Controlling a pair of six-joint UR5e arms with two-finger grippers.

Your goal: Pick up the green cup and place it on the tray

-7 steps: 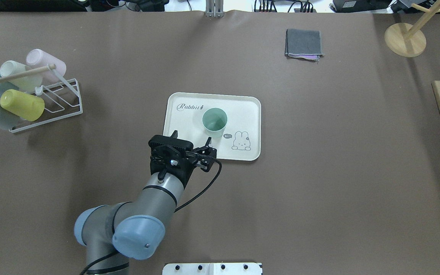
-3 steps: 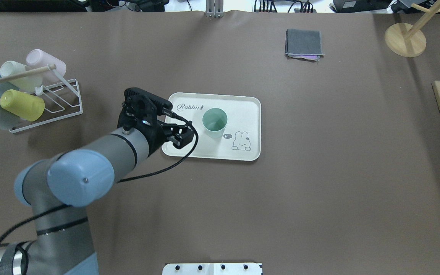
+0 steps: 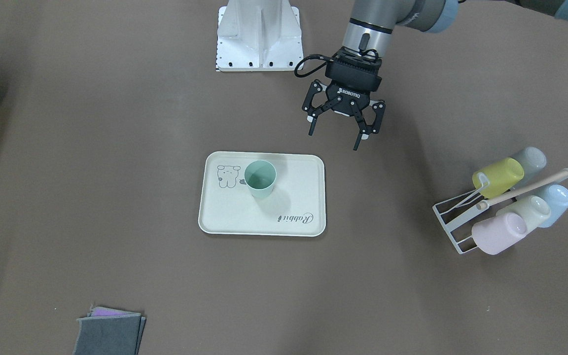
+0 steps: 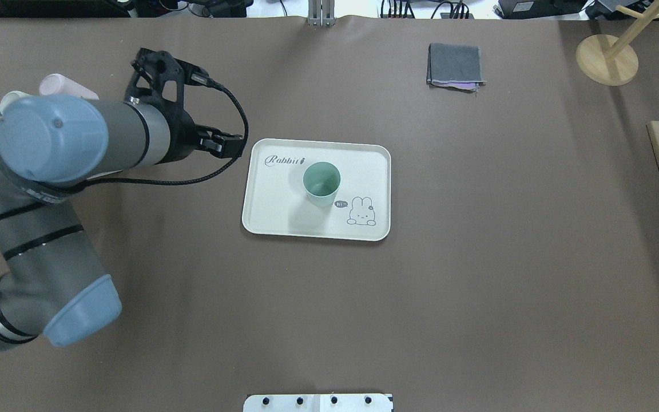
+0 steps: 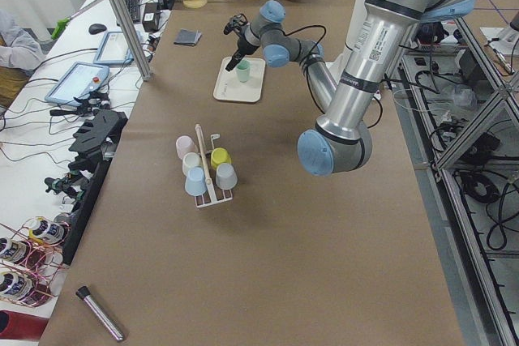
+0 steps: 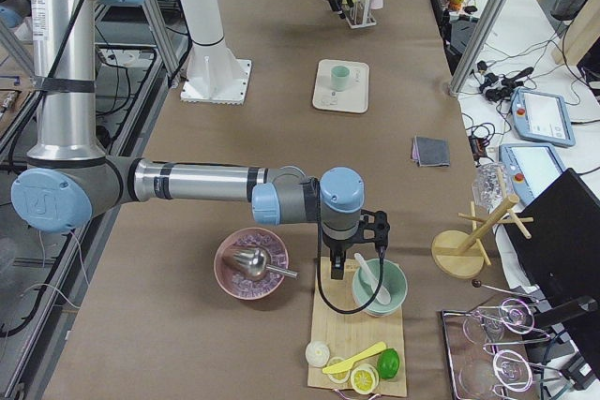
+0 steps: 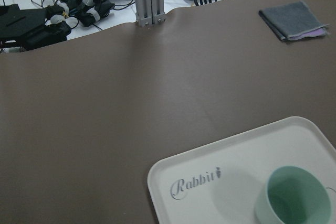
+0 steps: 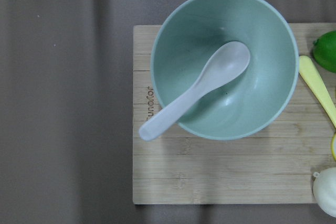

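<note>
Black fingers of the left gripper (image 3: 333, 139) hang spread wide and empty above the table (image 3: 412, 296), apart from the tray (image 3: 225, 217), where the green cup (image 3: 260, 178) stands upright beside the rabbit drawing (image 3: 227, 176). Placement looks done. The risk now is the left arm sweeping into the wire rack (image 3: 445, 228) of 5 cups close by. The right gripper (image 6: 338, 252) hovers far off over a bowl (image 8: 262, 93); it is open.
</note>
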